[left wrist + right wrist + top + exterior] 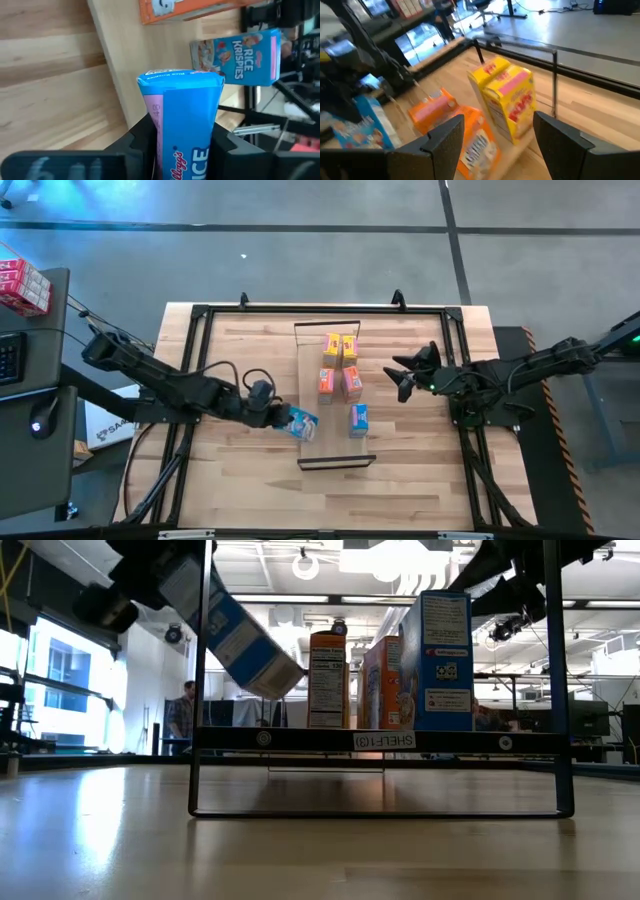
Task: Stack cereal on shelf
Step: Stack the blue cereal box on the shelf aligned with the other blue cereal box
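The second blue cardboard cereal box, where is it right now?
The blue cardboard cereal box is tilted in the left hand at the light-wood shelf's left edge.

High cam looked straight down on the whole desk point(240, 480). Low cam sat at desk-top level, close to the shelf point(380, 740) end, facing the room. Wrist cams looked forward, tight on the boxes. All four shared the shelf.
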